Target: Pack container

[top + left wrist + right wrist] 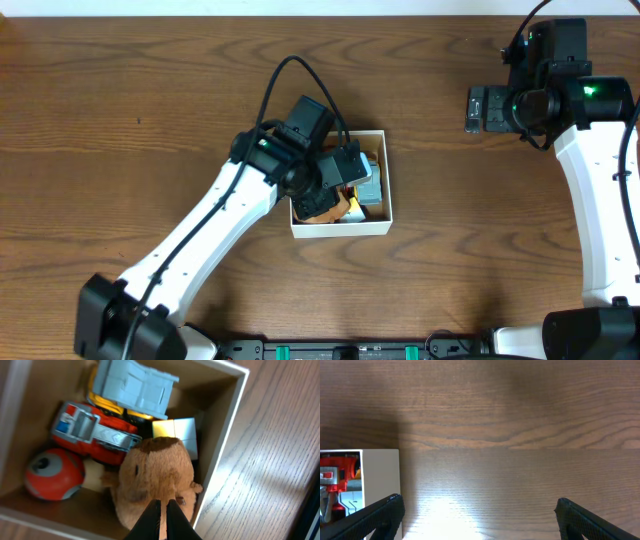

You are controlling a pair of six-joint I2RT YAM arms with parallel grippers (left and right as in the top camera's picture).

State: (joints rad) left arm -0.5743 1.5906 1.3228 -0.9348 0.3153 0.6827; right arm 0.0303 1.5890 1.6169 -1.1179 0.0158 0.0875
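The container (340,229) is a white-walled box with a brown inside, lying at mid-table; its rim (227,435) also shows in the left wrist view. Inside lie a brown plush animal (155,475), a red ball (52,472), a red toy vehicle (95,432), a grey-blue and yellow truck (137,385) and a pale cube (180,432). My left gripper (163,505) is shut, its tips right over the plush; a pinch of fur between them cannot be made out. In the overhead view my left gripper (328,196) is above the box. My right gripper (480,502) is wide open over bare wood.
My right gripper (478,108) hovers at the far right back of the wooden table, well away from the box. In the right wrist view a corner of the container (380,485) shows at the left edge. The left arm (200,250) stretches from the front left.
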